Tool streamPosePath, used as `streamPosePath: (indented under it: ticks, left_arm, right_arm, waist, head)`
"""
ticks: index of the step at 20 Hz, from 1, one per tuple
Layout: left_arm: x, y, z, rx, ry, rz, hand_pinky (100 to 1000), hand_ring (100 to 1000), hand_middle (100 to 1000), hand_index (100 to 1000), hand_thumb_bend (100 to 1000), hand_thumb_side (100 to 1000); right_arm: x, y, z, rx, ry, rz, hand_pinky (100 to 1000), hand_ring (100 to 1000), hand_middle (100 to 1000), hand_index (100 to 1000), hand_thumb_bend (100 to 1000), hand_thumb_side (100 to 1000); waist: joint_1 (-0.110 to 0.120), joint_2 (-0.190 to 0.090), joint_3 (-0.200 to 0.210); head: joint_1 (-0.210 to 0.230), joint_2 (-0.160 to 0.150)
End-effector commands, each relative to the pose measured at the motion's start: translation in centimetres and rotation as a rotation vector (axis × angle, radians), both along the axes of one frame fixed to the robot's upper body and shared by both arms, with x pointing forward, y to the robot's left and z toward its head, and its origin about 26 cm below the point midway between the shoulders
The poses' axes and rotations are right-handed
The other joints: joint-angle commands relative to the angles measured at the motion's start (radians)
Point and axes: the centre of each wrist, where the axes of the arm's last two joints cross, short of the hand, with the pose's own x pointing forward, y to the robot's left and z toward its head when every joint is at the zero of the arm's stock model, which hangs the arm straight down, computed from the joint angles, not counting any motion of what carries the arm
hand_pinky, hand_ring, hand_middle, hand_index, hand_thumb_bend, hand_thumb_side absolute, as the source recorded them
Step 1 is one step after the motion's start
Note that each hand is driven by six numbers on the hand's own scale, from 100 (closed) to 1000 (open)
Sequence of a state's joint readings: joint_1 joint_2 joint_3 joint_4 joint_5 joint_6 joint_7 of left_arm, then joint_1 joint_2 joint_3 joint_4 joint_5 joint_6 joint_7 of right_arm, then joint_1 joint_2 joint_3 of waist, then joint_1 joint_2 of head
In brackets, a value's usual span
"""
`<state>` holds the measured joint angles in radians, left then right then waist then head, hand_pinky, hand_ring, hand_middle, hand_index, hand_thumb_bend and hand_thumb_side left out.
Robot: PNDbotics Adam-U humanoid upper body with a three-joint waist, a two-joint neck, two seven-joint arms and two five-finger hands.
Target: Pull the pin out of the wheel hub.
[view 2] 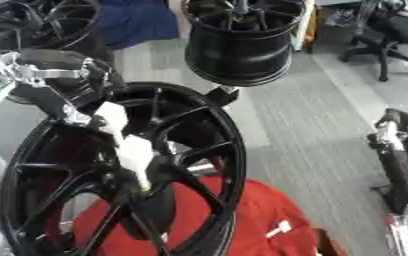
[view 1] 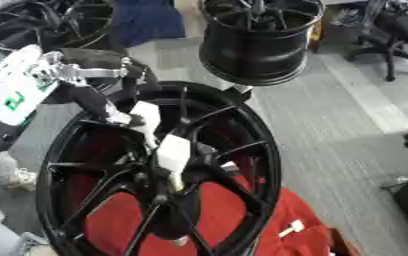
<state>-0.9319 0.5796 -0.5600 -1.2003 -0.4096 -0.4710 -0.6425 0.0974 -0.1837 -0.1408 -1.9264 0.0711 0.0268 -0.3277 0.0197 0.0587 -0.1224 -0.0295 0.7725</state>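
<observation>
Wheel hub (view 1: 242, 165) first: it is the big black spoked rim lying face up in the lower left of your view, with a red cloth (view 1: 234, 220) behind and below it. Your left hand (view 1: 146, 117) comes in from the upper left, reaches over the rim and sits against the spokes close to the hub's centre. White pads show on its fingers (view 1: 172, 152), which point down toward the centre — whether they are curled round anything you cannot tell, since black hand and black spokes run together there. The pin itself cannot be picked out in either view.

Your right arm (view 2: 398, 150) shows best in the right eye view, as a black and silver limb at the right edge, well apart from the rim; its hand is not seen.

A second black wheel (view 1: 256, 42) stands beyond the hub, at the top centre, on the grey floor (view 1: 330, 125). More rims (view 1: 41, 22) lie in the upper left corner, and an office chair (view 1: 396, 30) stands at the upper right.
</observation>
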Motion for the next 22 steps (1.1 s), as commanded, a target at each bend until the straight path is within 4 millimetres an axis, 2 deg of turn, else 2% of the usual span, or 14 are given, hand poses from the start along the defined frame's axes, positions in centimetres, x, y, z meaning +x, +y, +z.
streamPosePath:
  ticks: [1,5,11,18,22]
  left_arm:
    - [0.1,0.6,0.8,0.286,0.007,-0.256,631,584,834,905,355,592]
    - [0.3,0.6,-0.2,0.308,0.021,-0.267,627,579,824,897,334,551]
    - [0.4,0.6,-1.2,0.336,0.030,-0.281,609,548,766,867,273,435]
    - [0.2,0.0,-1.2,0.256,0.057,-0.308,600,541,752,867,213,482]
    - [0.0,-0.3,-1.2,0.232,0.070,-0.313,595,533,726,855,209,453]
  right_arm:
    - [0.1,-0.1,0.6,-0.017,-0.020,0.008,573,559,569,746,100,588]
    - [0.1,-0.1,0.6,-0.016,-0.020,0.011,573,559,569,746,100,588]
    - [0.2,-0.1,0.6,-0.015,-0.021,0.010,573,559,570,746,100,590]
    - [0.1,-0.1,0.6,-0.013,-0.021,0.009,573,559,570,746,100,590]
    - [0.1,-0.1,0.6,-0.012,-0.020,0.009,574,559,570,747,100,591]
  waist:
    - [-0.003,-0.011,0.001]
    - [-0.004,-0.010,0.000]
    - [-0.003,-0.009,-0.002]
    - [-0.004,-0.009,-0.003]
    - [-0.003,-0.009,-0.004]
  head:
    - [0.000,-0.003]
    - [0.000,-0.003]
    - [0.000,-0.003]
    - [0.001,-0.003]
    - [0.000,-0.003]
